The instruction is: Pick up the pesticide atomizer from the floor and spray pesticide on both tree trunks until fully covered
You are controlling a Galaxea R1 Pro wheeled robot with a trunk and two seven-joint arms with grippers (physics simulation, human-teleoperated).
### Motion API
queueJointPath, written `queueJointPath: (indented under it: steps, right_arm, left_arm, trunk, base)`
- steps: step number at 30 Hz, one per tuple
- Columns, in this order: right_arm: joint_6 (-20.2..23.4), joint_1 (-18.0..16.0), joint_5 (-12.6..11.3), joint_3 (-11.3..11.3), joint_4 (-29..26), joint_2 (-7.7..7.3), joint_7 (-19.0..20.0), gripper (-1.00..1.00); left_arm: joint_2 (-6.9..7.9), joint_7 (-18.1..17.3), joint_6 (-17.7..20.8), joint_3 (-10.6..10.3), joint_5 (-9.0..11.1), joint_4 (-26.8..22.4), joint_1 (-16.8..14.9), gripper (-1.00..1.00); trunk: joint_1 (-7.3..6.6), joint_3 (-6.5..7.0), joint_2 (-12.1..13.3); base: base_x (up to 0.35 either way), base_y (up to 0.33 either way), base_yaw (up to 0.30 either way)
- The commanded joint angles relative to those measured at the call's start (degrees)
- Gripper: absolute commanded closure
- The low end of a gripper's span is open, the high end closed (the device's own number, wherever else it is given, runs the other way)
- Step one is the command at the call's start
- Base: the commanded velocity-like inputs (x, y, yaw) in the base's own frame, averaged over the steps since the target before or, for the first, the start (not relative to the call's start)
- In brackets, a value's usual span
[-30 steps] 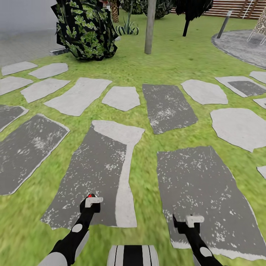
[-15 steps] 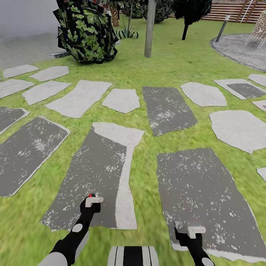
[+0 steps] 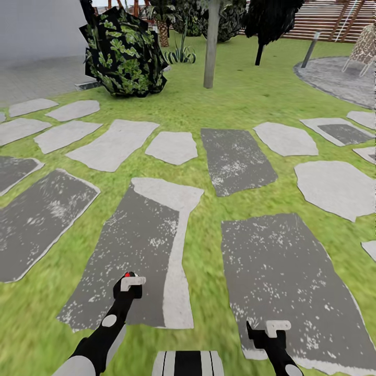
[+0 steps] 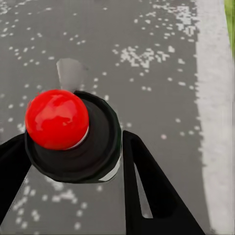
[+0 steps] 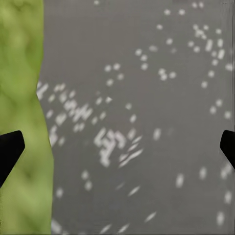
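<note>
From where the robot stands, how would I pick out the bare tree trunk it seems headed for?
Look past the grey stepping stones to the far lawn. There a straight, pale grey-beige tree trunk rises, just right of a dark, leafy bush. Unlike the black conifer further right, it shows no foliage.

Grey stepping stones (image 3: 237,159), slatted fence (image 3: 326,18)

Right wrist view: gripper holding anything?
No. The right gripper is wide open over a grey stepping stone, with nothing between the fingertips.
</note>
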Motion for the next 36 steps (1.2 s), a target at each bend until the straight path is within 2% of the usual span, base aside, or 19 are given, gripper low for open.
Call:
queueJointPath:
  steps: [1, 16, 19, 20, 24, 25, 28, 36]
  right_arm:
    - [0.0, 0.0, 0.0, 0.0, 0.0, 0.00, 0.0, -1.00]
    - [0.1, 0.0, -0.1, -0.1, 0.7, 0.00, -0.1, -1.00]
    - [-2.7, 0.1, -0.2, -0.2, 1.7, -0.09, -0.3, -1.00]
    - [-5.0, 0.1, -0.2, -0.2, 2.4, -0.09, -0.3, -1.00]
    - [-10.5, 0.2, -0.2, -0.2, 5.5, -0.02, -0.3, -1.00]
    - [-10.9, 0.2, -0.2, -0.2, 5.8, -0.01, -0.3, -1.00]
    - [-11.6, 0.2, -0.3, -0.3, 6.3, -0.04, -0.4, -1.00]
    - [-11.6, 0.2, -0.3, -0.3, 6.9, 0.06, -0.3, -1.00]
  left_arm:
    - [-0.01, 0.0, 0.0, 0.0, 0.0, 0.0, 0.0, 1.00]
    - [0.02, 0.2, 0.9, 0.1, 0.1, -0.1, -0.3, 1.00]
    - [-0.47, 1.7, 12.4, 0.1, 0.2, -2.0, -1.3, 1.00]
    - [-0.50, 2.0, 18.6, 0.2, 0.3, -5.5, -1.3, 1.00]
    - [-0.77, 2.2, 32.7, 0.1, 0.6, -20.0, -0.8, 1.00]
    - [-0.87, 2.2, 34.7, 0.1, 0.7, -22.1, -0.5, 1.00]
    - [-1.22, 2.3, 37.7, 0.0, 1.4, -25.0, 0.0, 1.00]
    - [-1.26, 2.3, 38.3, -0.1, 1.5, -24.8, 0.3, 1.00]
  trunk:
    - [-0.02, 0.32, 0.0]
    - [-0.41, 4.70, 0.2]
    - [-0.49, 5.37, 0.3]
    - [-0.51, 5.59, 0.3]
    - [-0.61, 6.48, 0.3]
    - [-0.64, 6.70, 0.3]
    - [-0.72, 7.36, 0.4]
    - [-0.92, 9.13, 0.5]
  base:
    - [0.000, 0.000, 0.000]
    - [0.000, 0.000, 0.000]
    - [0.000, 0.000, 0.000]
    - [0.000, 0.000, 0.000]
    - [0.000, 0.000, 0.000]
    - [0.000, 0.000, 0.000]
    - [0.000, 0.000, 0.000]
    - [0.000, 0.000, 0.001]
